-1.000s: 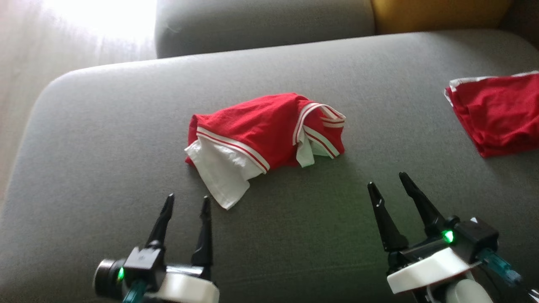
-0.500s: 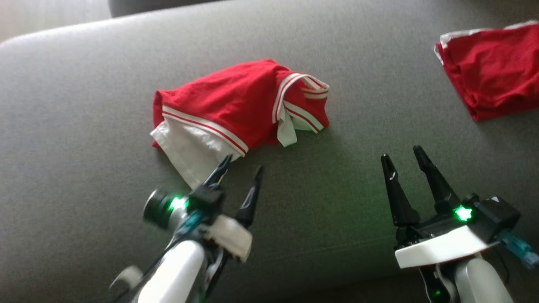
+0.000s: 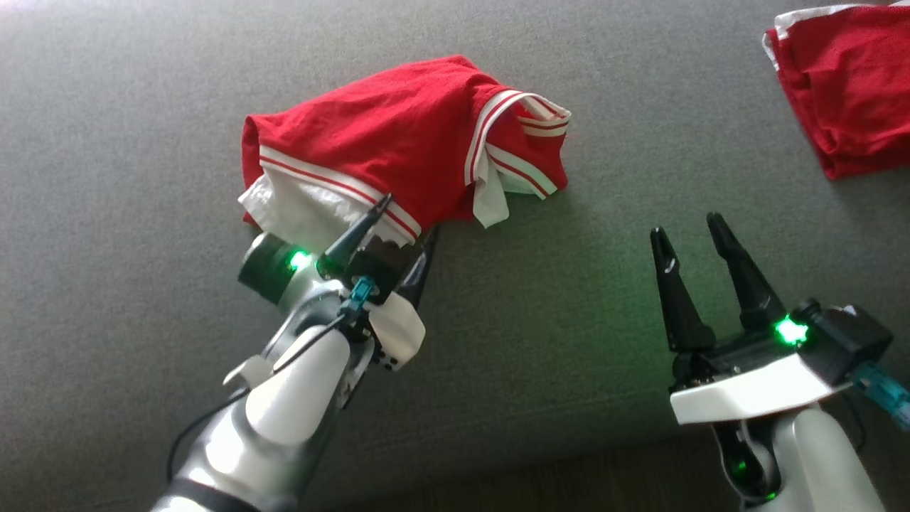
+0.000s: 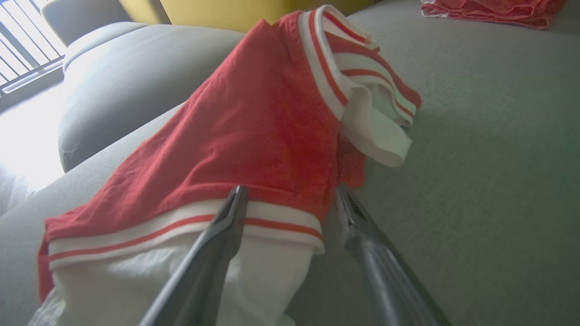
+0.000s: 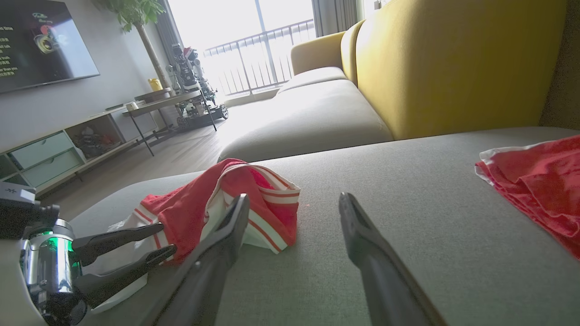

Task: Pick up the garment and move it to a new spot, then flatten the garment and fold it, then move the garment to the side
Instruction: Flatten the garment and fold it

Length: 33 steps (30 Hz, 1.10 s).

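Note:
The garment [image 3: 398, 142] is a red piece with white striped trim, lying crumpled on the grey sofa cushion [image 3: 142, 178]. My left gripper [image 3: 411, 215] is open at its near hem. In the left wrist view the garment [image 4: 253, 127] looms close and the left gripper [image 4: 290, 190] straddles the white band: one finger lies over the band, the other sits at the cloth's right edge. My right gripper [image 3: 684, 224] hovers open over bare cushion to the right of the garment. The right wrist view shows the right gripper [image 5: 294, 197], the garment [image 5: 190, 208] and the left gripper [image 5: 166, 237].
A second red cloth [image 3: 846, 85] lies at the cushion's far right, also seen in the wrist views [image 4: 489, 9] [image 5: 539, 185]. A yellow backrest [image 5: 453, 59] rises behind the cushion. The cushion's front edge [image 3: 569, 469] runs along the bottom.
The head camera has tilted down and closer. My left arm has reached forward from the near left to the garment's hem, jaws still open. The right gripper has barely moved.

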Motion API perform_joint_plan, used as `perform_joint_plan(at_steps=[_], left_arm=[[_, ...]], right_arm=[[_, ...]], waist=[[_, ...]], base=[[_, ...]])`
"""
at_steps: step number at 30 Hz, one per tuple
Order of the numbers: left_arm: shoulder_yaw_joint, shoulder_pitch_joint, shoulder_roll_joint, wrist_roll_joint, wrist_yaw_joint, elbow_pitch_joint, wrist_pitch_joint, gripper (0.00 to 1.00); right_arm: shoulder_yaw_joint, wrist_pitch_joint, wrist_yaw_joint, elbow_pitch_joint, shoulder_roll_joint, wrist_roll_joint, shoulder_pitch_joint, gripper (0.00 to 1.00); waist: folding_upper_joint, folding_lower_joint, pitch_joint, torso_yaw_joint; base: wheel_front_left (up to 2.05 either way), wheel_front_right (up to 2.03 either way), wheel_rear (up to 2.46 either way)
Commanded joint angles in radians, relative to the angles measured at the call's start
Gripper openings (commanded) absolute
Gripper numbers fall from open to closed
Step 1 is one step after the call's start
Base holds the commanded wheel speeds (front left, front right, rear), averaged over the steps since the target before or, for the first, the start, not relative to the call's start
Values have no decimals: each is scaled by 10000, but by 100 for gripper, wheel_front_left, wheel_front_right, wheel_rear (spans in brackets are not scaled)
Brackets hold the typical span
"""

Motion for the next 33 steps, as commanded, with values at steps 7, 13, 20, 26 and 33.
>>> perform_joint_plan(at_steps=[7,13,20,26,33], left_arm=[[-163,-1192,35,-68,132,599,-57,100],[-311,-1592,32,-185,182,956,-59,100],[-491,-1709,30,-295,114,1156,-60,89],[-596,-1670,30,-487,-51,1249,-60,0],[-628,-1493,208,-647,-186,1026,-60,0]], right_arm=[[216,-65,-4,-418,24,-2,-443,100],[201,-65,-4,-411,24,110,-535,100],[196,-65,-4,-372,24,91,-562,100],[289,-65,-4,-310,24,88,-548,100],[431,-65,-4,-238,24,214,-472,100]], waist=[[0,-1,348,26],[0,-1,523,37],[0,-1,455,88],[0,-1,244,99],[0,-1,-160,-65]], base=[[0,0,0],[0,0,0],[0,0,0],[0,0,0],[0,0,0]])
